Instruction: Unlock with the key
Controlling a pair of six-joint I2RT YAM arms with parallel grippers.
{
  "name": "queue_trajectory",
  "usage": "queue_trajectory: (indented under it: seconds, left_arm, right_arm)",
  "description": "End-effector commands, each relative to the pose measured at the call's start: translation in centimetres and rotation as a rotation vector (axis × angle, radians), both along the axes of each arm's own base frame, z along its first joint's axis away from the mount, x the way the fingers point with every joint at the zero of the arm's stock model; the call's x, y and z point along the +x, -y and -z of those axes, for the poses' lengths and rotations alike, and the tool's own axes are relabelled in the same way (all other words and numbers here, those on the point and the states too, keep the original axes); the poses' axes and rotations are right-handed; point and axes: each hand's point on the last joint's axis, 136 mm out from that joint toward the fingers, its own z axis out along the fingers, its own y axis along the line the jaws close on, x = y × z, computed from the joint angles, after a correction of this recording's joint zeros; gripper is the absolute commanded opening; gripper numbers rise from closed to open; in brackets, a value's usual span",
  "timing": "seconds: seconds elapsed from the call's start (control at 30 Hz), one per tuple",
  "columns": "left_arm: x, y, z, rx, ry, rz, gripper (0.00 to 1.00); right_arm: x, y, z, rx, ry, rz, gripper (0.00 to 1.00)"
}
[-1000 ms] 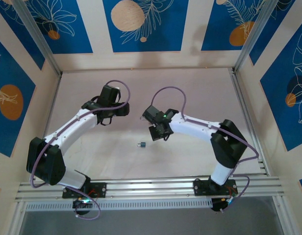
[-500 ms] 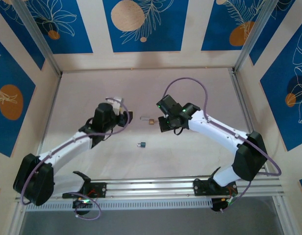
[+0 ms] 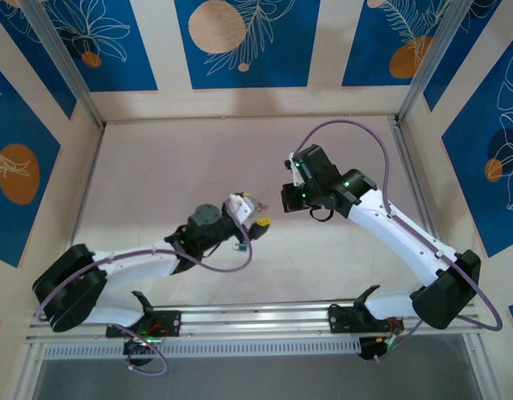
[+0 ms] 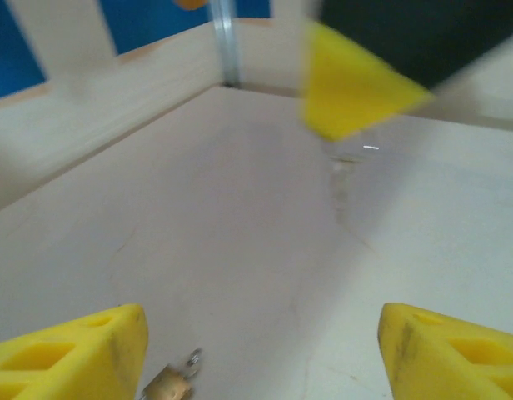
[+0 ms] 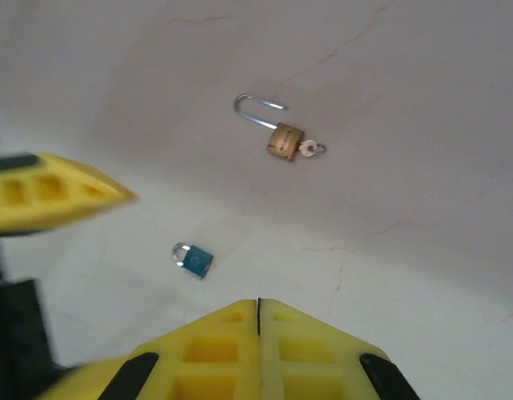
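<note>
My left pincer [image 4: 261, 337] stands with its two yellow fingers well apart and nothing between them. It looks out low across the pale table [image 4: 240, 217]; at the bottom edge of its own view, just beside the finger on the left of that view, the brass padlock [image 4: 168, 386] peeks in, cut off by the frame. Across from it in that view hangs the blurred yellow tip of my right pincer [image 5: 258, 310], whose fingers are pressed flat together with nothing caught between them. From the right wrist I look down on the table; the padlock lies there on its side with its silver shackle [image 5: 255, 109] swung open, one end free of the body. The key, a small pale piece with a ring, is at the body's far end. A second padlock, blue and tiny, lies flat on the table well apart from the brass one, between it and my closed right fingers; neither pincer touches it. A blurred yellow finger [image 5: 52, 202] of the left pincer reaches in at the left of that view, near the small blue padlock. Seen from above, both pincers meet near the table's middle, tips close but apart, the left nearer my bases, the right beyond it and to the right.
</note>
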Motion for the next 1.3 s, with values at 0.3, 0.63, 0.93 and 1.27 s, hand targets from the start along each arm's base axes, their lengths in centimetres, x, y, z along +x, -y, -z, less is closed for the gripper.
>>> queue_trajectory:
  seconds: [0.3, 0.63, 0.93, 1.27]
  left_arm:
    - [-1.5, 3.5, -1.8, -0.138, 0.271, 0.089, 0.66]
    - [-2.6, 3.5, -1.5, -0.186, 0.202, 0.14, 0.47]
    - [-2.7, 3.5, -0.8, -0.2, 0.16, 0.143, 0.38]
    - [-3.5, 4.3, -0.8, -0.255, 0.091, 0.202, 0.31]
  right_arm:
    - [-3.1, -0.7, -2.2, 0.213, -0.042, -0.043, 0.02]
    - [-3.4, -0.4, -1.7, 0.235, -0.054, -0.032, 0.02]
    - [-3.5, -0.5, -1.2, 0.251, -0.071, -0.03, 0.02]
    - [-3.4, -0.6, -0.7, 0.256, -0.082, -0.026, 0.02]
